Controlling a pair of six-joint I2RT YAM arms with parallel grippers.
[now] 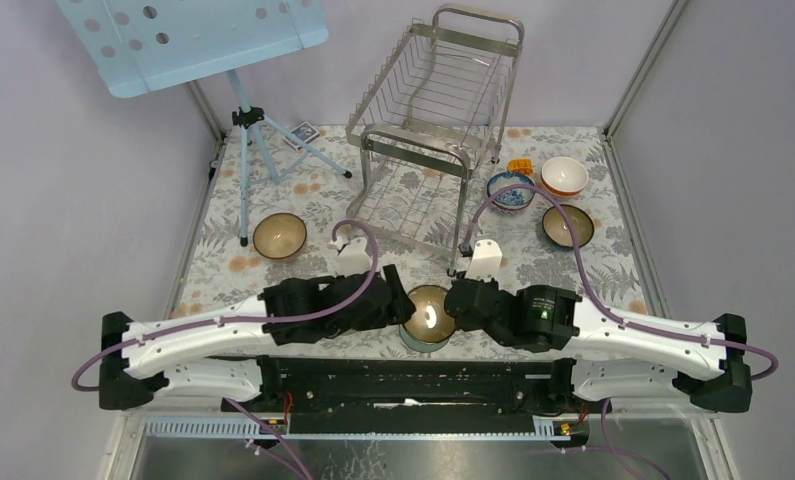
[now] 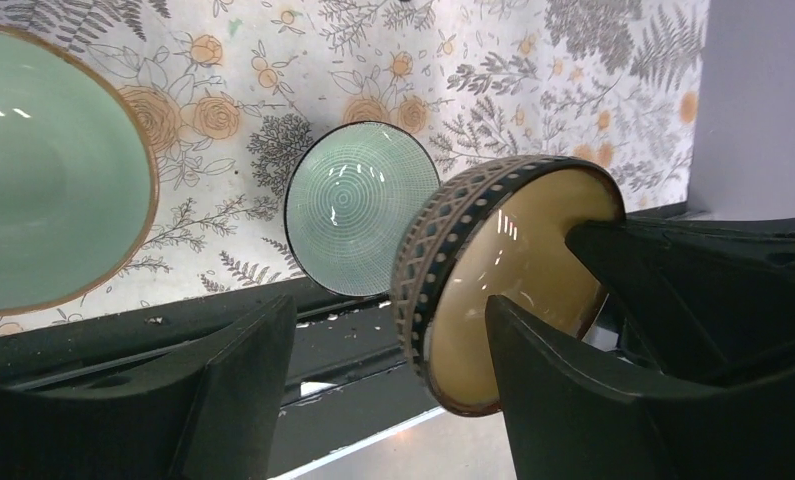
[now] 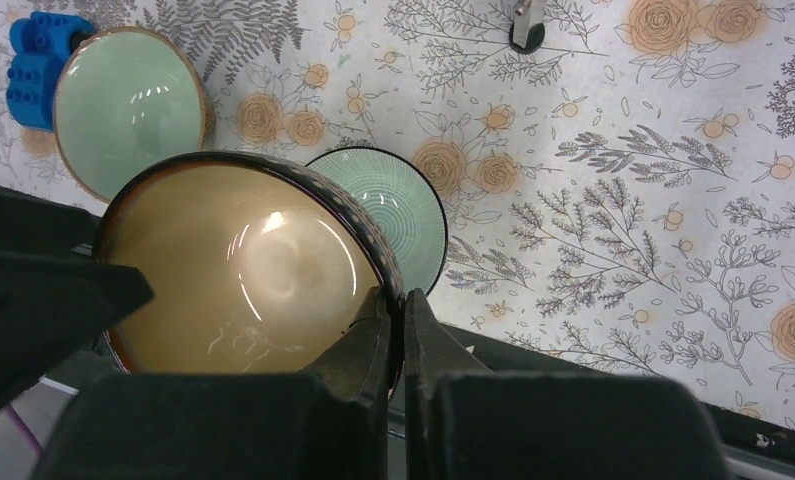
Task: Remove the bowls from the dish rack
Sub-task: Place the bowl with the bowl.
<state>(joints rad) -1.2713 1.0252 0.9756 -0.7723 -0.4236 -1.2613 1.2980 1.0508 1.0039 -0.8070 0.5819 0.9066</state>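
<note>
A brown bowl (image 1: 429,312) with a patterned outer rim hangs tilted between both arms at the near edge. My right gripper (image 3: 395,295) is shut on the rim of this brown bowl (image 3: 233,265). My left gripper (image 2: 388,305) is open and straddles the opposite rim of the brown bowl (image 2: 513,265), one finger (image 2: 573,400) inside it and the other well clear. A pale teal bowl (image 2: 361,205) with a dark rim lies on the cloth just below. A pale green bowl (image 2: 43,170) sits to the left. The steel dish rack (image 1: 433,130) stands at the back with no bowls showing in it.
Right of the rack sit a blue-and-white bowl (image 1: 510,190), an orange-white bowl (image 1: 564,176) and a dark bowl (image 1: 567,226). A pale blue perforated stand on a tripod (image 1: 245,130) is at the back left. A blue block (image 3: 33,60) lies beside the pale green bowl.
</note>
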